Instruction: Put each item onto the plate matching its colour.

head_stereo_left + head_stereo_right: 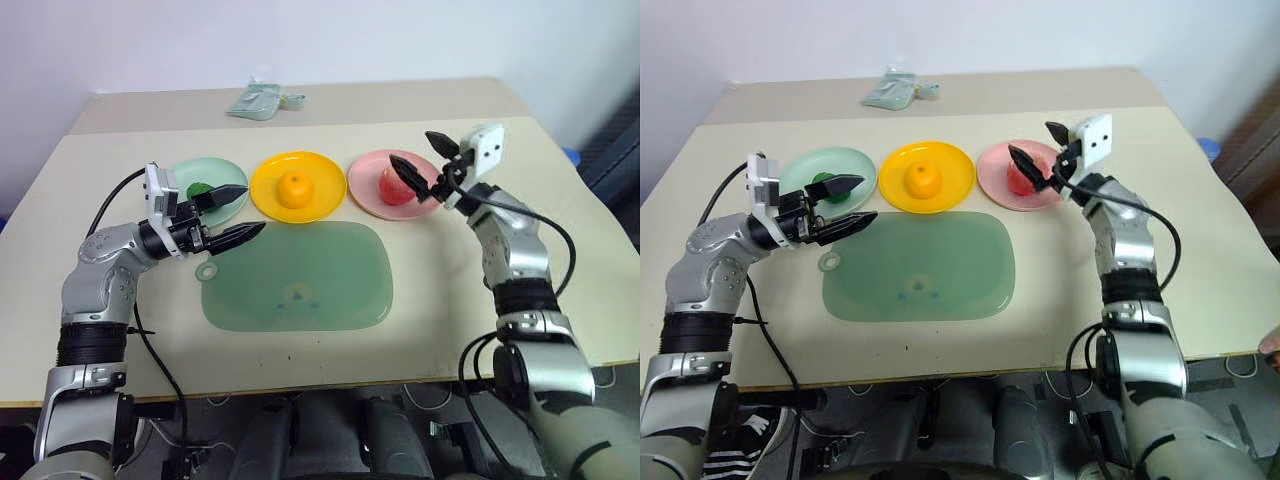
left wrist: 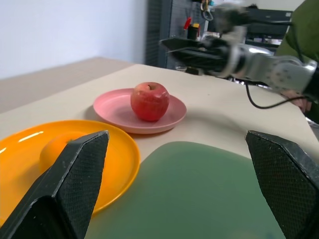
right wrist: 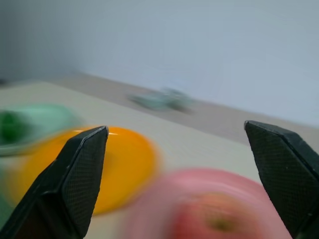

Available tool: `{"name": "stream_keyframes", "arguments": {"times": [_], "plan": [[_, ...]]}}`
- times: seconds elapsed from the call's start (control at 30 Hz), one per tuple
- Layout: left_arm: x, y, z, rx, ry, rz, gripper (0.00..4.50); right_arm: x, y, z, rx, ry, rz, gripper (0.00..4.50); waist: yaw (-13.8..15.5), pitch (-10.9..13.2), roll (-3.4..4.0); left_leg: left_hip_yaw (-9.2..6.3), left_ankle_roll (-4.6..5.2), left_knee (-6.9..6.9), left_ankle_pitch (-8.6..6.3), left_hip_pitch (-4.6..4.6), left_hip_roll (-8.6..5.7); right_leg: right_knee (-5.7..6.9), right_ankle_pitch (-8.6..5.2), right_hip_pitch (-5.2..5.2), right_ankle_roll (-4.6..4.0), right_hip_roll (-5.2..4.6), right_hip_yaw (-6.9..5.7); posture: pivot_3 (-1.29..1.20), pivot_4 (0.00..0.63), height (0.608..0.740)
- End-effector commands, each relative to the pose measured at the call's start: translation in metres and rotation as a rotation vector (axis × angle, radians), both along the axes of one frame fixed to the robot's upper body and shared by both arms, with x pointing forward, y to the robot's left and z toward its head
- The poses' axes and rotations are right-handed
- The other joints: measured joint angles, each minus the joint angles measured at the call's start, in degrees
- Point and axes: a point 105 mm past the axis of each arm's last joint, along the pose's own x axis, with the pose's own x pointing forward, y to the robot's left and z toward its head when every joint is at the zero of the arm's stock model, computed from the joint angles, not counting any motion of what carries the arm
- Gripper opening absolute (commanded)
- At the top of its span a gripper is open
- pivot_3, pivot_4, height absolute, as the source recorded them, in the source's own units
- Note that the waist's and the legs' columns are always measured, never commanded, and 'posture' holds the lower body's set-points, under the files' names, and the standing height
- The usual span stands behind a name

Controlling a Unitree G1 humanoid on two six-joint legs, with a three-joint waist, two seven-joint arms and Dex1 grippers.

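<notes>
Left eye view: apple (image 1: 396,185) on pink plate (image 1: 364,188), partly behind a right finger (image 1: 409,172).

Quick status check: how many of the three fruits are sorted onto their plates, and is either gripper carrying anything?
All three look placed: the green fruit on the mint plate, the orange on the yellow plate, the apple on the pink plate. The left gripper and the right gripper are open and empty. Nothing appears left to sort.
</notes>
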Motion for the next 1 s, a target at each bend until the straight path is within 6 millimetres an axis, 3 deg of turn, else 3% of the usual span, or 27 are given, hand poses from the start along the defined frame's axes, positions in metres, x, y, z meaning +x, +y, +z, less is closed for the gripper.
{"name": "stream_keyframes", "arguments": {"times": [0.03, 0.2, 0.33, 0.63, 0.83, 1.0], "plan": [[-0.003, 0.004, 0.011, 0.018, -0.045, -0.016, 4.50, -0.048, 0.011, 0.024, -0.042, -0.071, 0.232, 4.45, 0.0, 0.0, 0.01, 0.01, 0.00, 0.02, 0.00, 0.00, -0.01, 0.00, 0.00, 0.01, 0.00, -0.02, 0.01, 0.00, 0.150, 0.740], [-0.014, 0.005, -0.002, 0.071, -0.019, -0.057, 4.50, -0.104, 0.018, 0.012, -0.189, -0.031, 0.407, 4.45, 0.0, 0.0, 0.02, 0.01, -0.02, 0.06, -0.01, 0.03, 0.08, -0.04, -0.08, 0.03, -0.13, -0.01, 0.02, 0.00, 0.150, 0.740], [-0.017, 0.008, -0.004, 0.055, -0.030, -0.065, 4.50, -0.125, 0.018, -0.007, -0.311, 0.000, 0.439, 4.45, 0.2, 0.0, 0.01, 0.03, -0.02, 0.03, -0.02, 0.01, 0.08, -0.09, -0.13, 0.01, -0.22, -0.09, 0.02, 0.00, 0.150, 0.740], [-0.023, 0.030, -0.010, 0.083, 0.011, -0.089, 4.50, -0.128, 0.013, -0.012, -0.339, -0.019, 0.401, 4.45, 1.5, 0.0, 0.01, 0.10, -0.03, 0.05, -0.02, -0.03, 0.06, -0.17, -0.14, 0.01, -0.26, -0.25, 0.02, 0.00, 0.150, 0.740], [-0.050, 0.060, -0.031, 0.172, 0.109, -0.102, 4.50, -0.126, 0.006, -0.019, -0.333, -0.009, 0.351, 4.45, 1.3, 0.0, 0.01, 0.11, -0.01, -0.05, -0.04, -0.04, 0.08, -0.18, -0.14, -0.08, -0.26, -0.28, 0.05, 0.00, 0.150, 0.740], [-0.062, 0.072, -0.031, 0.185, 0.098, -0.058, 4.50, -0.130, 0.000, -0.024, -0.326, 0.016, 0.327, 4.45, 1.7, 0.0, 0.00, 0.10, -0.13, -0.06, -0.13, -0.07, 0.08, -0.22, -0.25, -0.04, -0.45, -0.42, 0.03, 0.00, 0.150, 0.740]]}}
